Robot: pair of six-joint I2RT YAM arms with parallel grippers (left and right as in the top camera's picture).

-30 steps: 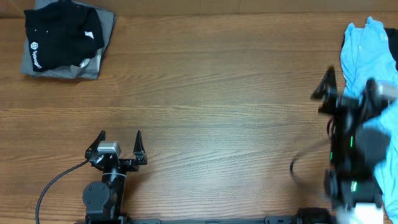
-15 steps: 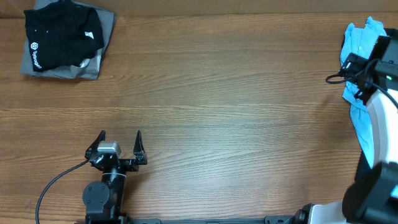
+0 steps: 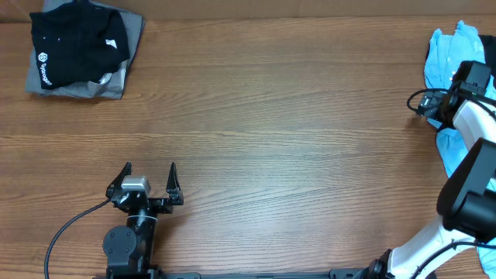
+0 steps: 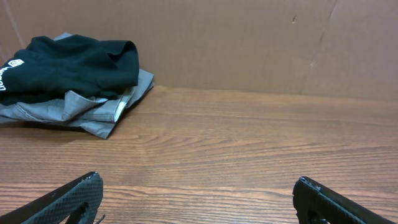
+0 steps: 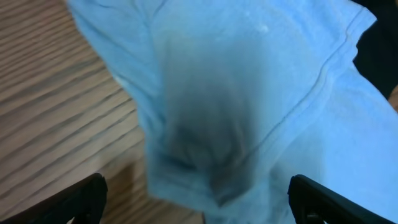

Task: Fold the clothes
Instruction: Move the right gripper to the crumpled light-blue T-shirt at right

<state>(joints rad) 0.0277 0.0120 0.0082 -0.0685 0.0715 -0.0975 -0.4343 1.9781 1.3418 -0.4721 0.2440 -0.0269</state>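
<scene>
A crumpled light blue T-shirt (image 3: 447, 58) lies at the table's far right edge. It fills the right wrist view (image 5: 249, 93), with a folded hem close to the camera. My right gripper (image 5: 198, 198) hangs open just over it, one finger on each side of the hem, and nothing is pinched. A black T-shirt (image 3: 77, 39) rests on a grey one (image 3: 108, 84) at the far left corner, and both show in the left wrist view (image 4: 74, 59). My left gripper (image 3: 149, 172) stands open near the front edge, far from all the clothes.
A brown cardboard wall (image 4: 249, 43) backs the table behind the black and grey stack. Bare wood (image 3: 271, 132) stretches between the two piles. The white right arm (image 3: 471, 167) reaches up along the right edge, with a black cable (image 3: 422, 99) looped beside it.
My right arm has come down toward the blue T-shirt, and its gripper now sits over the cloth. The left arm has not moved.
</scene>
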